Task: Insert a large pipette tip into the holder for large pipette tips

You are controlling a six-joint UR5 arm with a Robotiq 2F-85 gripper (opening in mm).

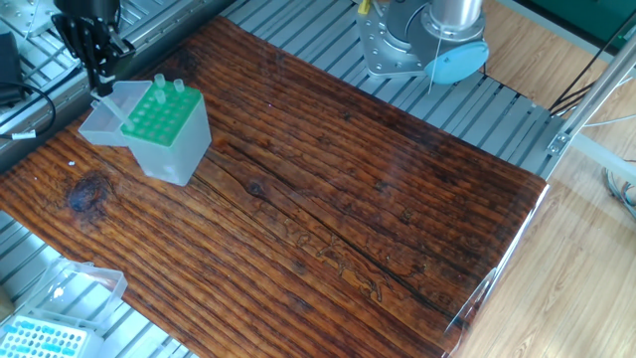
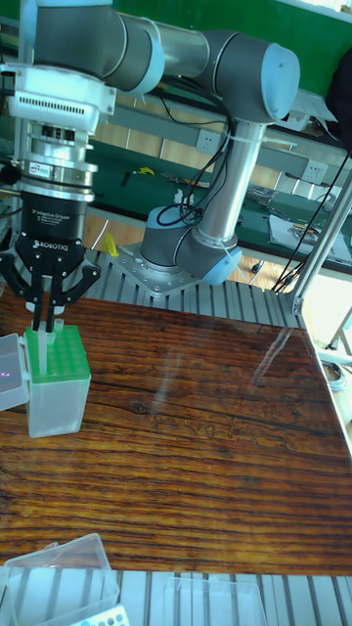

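Observation:
The holder for large pipette tips (image 1: 171,149) stands at the table's far left, a translucent grey box with a green grid top (image 1: 157,116) and its clear lid (image 1: 99,121) hanging open to the left. Three tips (image 1: 167,88) stand upright in its far holes. My gripper (image 1: 100,78) hovers above the holder's left edge, shut on a large pipette tip (image 1: 112,107) that hangs point-down. In the tall fixed view the gripper (image 2: 44,315) holds the tip (image 2: 45,347) upright with its point at the green grid (image 2: 64,357). Whether the point is inside a hole is hidden.
A flatter box with a light-blue grid top (image 1: 40,340) and its clear lid (image 1: 87,283) sits off the board's near left corner. The arm's base (image 1: 422,40) stands at the back. Black cables (image 1: 20,94) lie left of the holder.

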